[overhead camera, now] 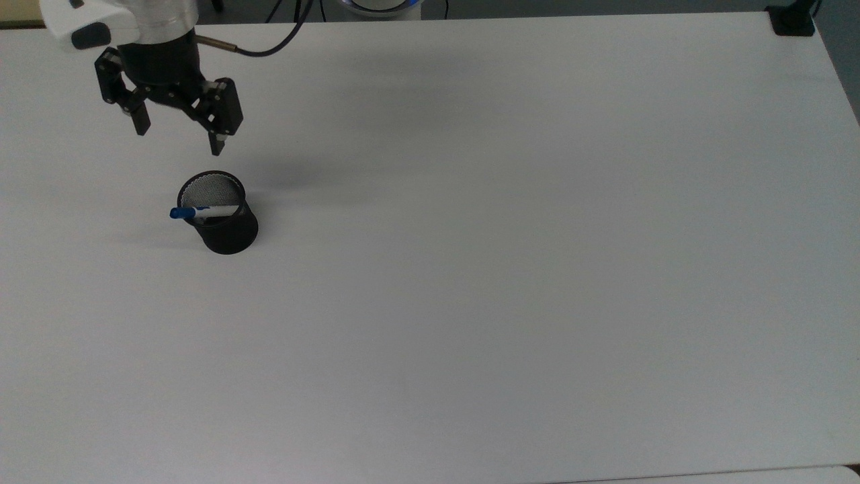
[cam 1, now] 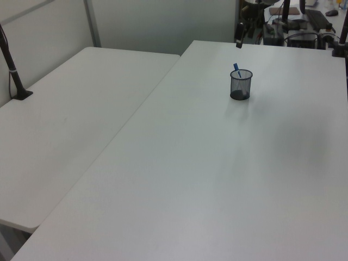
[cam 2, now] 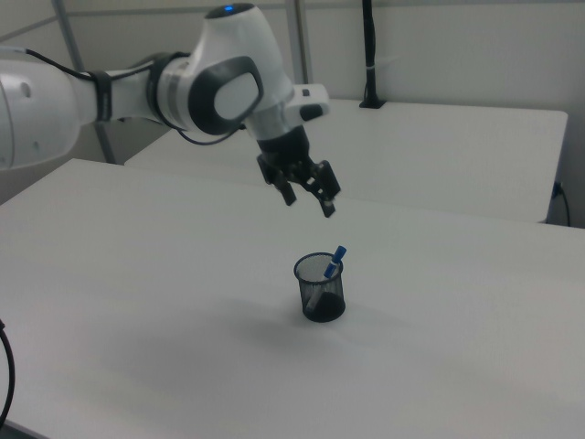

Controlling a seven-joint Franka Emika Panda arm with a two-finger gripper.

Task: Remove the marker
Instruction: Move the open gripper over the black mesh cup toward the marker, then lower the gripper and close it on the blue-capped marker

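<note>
hand: the hand (overhead camera: 178,138) hangs in the air with its two fingers spread apart and nothing between them; released, tips pointing down toward the worktop. In the right view it (cam 2: 309,201) sits above and to the right view's left of the cup.

hand to marker: in the top view the marker lies below the hand on the picture, a little to the top view's right of the hand's midline. The two are apart, with clear air between fingertips and cap. The right view shows the hand higher than the cap, not yet over it.

marker: the marker (overhead camera: 201,212) stands inside the black mesh cup (overhead camera: 225,232), leaning against the rim. Its blue cap (cam 2: 339,252) sticks out above the rim; the white barrel runs down into the cup.

long axis: tilted, not upright. In the top view the cap end points to the top view's left and overhangs the rim; in the right view it leans toward the right view's upper right.

cup: upright on the white worktop (overhead camera: 510,255), alone, well away from the edges.

judgement: the approach step is in hand. The next move likely calls for bringing the hand over the cap end and descending with the fingers either side of the slanted barrel.

risk: the cup looks light; a finger catching the rim could tip it.
</note>
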